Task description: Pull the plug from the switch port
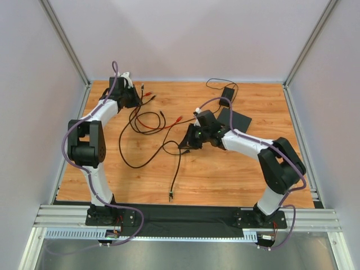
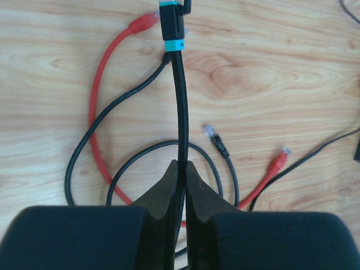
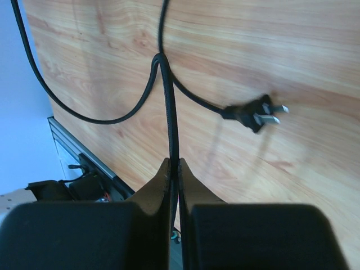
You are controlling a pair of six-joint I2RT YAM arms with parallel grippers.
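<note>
The switch [image 1: 239,121] lies flat at the far right of the bench [image 1: 225,180], just behind the right arm's wrist; you cannot tell from above whether a plug sits in its ports. Your left end effector [image 2: 180,166] is pinched shut on a thick black cable [image 2: 181,112] below a cyan-banded connector [image 2: 171,25], your right end effector [image 3: 173,163] on the same cable near a loose 2-pin plug [image 3: 253,115]. Expect a light box that slides on smooth wood and limp cables: pin the switch with 1 end effector and take the plug by its rigid body, not its cord.
</note>
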